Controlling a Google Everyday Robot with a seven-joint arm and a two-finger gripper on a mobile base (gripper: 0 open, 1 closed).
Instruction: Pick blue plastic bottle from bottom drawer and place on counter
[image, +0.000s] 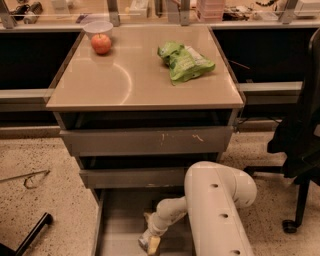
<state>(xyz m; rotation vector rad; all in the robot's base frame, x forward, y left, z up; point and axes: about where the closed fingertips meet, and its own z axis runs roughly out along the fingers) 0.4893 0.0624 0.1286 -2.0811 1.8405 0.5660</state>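
Observation:
The bottom drawer (120, 225) is pulled open below the cabinet, showing its grey flat floor. My white arm reaches down into it, and my gripper (150, 243) sits low over the drawer floor near the front edge of the view. The blue plastic bottle is not visible; the gripper and arm may be hiding it. The beige counter (140, 85) is the cabinet's top, above the drawers.
On the counter lie a green snack bag (184, 61) at the right, and a red apple (101, 44) beside a white bowl (98, 27) at the back left. A dark office chair (300, 150) stands close on the right. A thin metal item (30, 177) lies on the floor at the left.

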